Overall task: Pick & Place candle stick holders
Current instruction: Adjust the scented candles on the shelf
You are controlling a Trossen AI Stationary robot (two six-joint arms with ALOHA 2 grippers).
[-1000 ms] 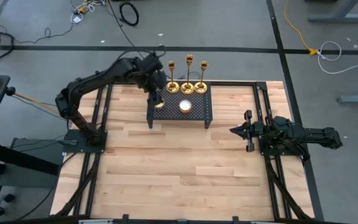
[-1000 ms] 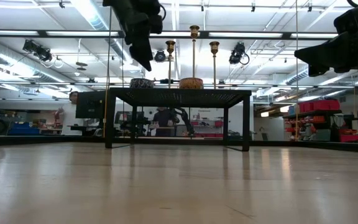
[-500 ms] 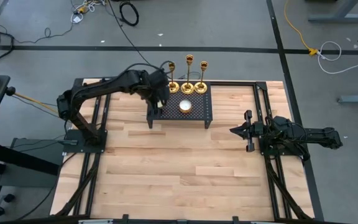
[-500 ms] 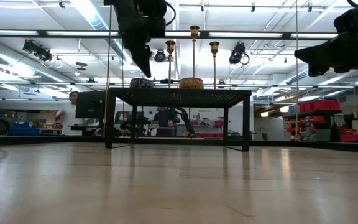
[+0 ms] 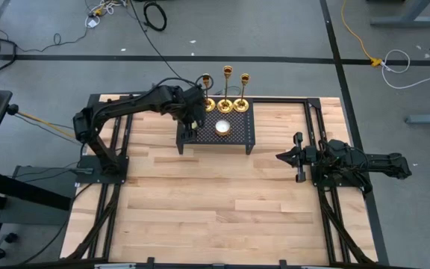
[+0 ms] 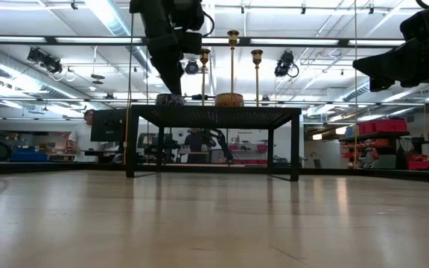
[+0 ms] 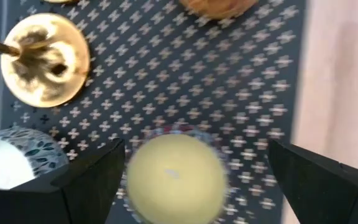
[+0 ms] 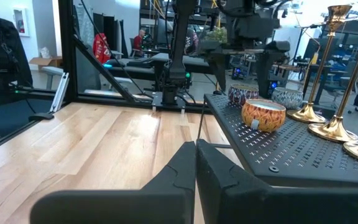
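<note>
Three gold candle stick holders (image 5: pixel 225 101) stand in a row on their round bases along the far edge of a black mesh rack (image 5: pixel 237 138). In the low view their stems (image 6: pixel 232 63) rise above the rack top. My left gripper (image 5: pixel 195 122) hangs open over the rack's left end, pointing steeply down. A small yellow candle (image 7: pixel 174 177) sits on the mesh below the gap between its fingers (image 7: pixel 194 180), and one gold base (image 7: pixel 44 59) lies just beyond. My right gripper (image 5: pixel 281 157) waits shut at the table's right side, pointing level at the rack.
More small candle jars sit on the rack: a white and teal one (image 7: pixel 5 165) and an orange-gold one (image 8: pixel 263 115). Bare wooden table (image 5: pixel 215 202) lies in front of the rack. People move in the room behind (image 6: pixel 88 138).
My left gripper has sunk toward the rack's left end and shifted a little toward the table's right and near edges, staying open. The candle stick holders and the right arm have kept still.
</note>
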